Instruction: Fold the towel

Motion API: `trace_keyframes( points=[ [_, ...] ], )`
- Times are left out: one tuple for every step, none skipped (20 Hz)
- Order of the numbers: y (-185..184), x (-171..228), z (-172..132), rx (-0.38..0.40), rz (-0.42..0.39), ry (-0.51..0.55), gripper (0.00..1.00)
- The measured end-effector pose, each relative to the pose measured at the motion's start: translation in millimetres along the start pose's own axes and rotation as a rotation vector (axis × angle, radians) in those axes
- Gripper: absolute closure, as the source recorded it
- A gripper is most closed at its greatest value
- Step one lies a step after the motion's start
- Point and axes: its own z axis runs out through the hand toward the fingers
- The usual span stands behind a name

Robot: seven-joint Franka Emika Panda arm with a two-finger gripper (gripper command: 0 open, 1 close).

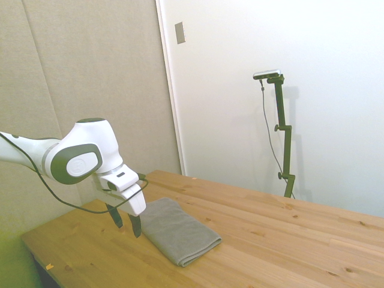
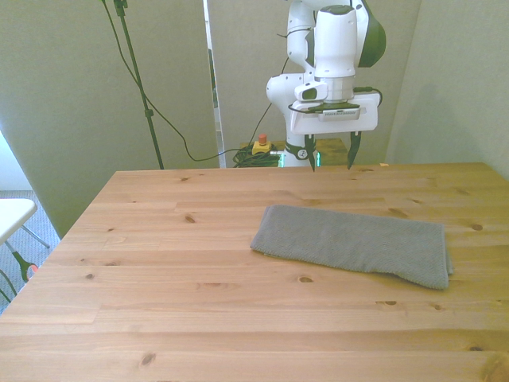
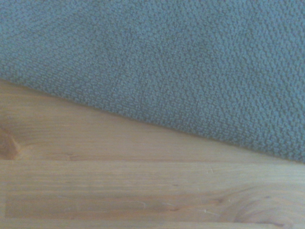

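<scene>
1. Gripper status: the two dark fingers point downward and stand wide apart, with nothing between them.
2. Gripper position: in the front view it hangs above the table's far edge, clear of the wood; in the side view the fingertips sit close above the table surface, just beside one end of the towel and not touching it.
3. Towel condition: a plain grey cloth, lying flat as a long layered rectangle with thick edges.
4. Towel location: on the wooden table, toward the front view's right, with its long axis running across that view and dipping slightly at the front view's right end.
5. Towel in the side view: it runs diagonally from the gripper toward the table's near edge, and stacked layers show at the nearer corner.
6. Wrist view: grey looped towel fabric fills most of the frame, and its straight edge lies on bare pine boards.
7. Arm: the white wrist housing is directly above the fingers, with a dark cable looping beneath it.
</scene>
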Motion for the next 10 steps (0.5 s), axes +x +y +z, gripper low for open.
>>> trace_keyframes(
  points=[
    [-0.2, 0.2, 0.3, 0.0, 0.0, -0.001, 0.0],
    [-0.6, 0.2, 0.4, 0.0, 0.001, -0.001, 0.0],
    [-2.5, 1.1, -0.8, 0.002, 0.005, 0.001, 0.0],
    [-8.2, 2.9, -4.2, 0.009, 0.014, 0.007, 0.0],
    [-17.8, 4.7, -7.9, 0.016, 0.027, 0.015, 0.0],
    [-31.3, 6.0, -10.4, 0.013, 0.04, 0.027, 0.0],
    [-48.1, 5.7, -9.4, -0.005, 0.063, 0.048, 0.0],
    [-66.7, 5.8, -5.4, -0.027, 0.093, 0.069, 0.0],
    [-83.6, 6.6, 0.6, -0.047, 0.12, 0.087, 0.0],
    [-100.9, 5.1, 6.7, -0.069, 0.145, 0.104, 0.0]
  ],
)
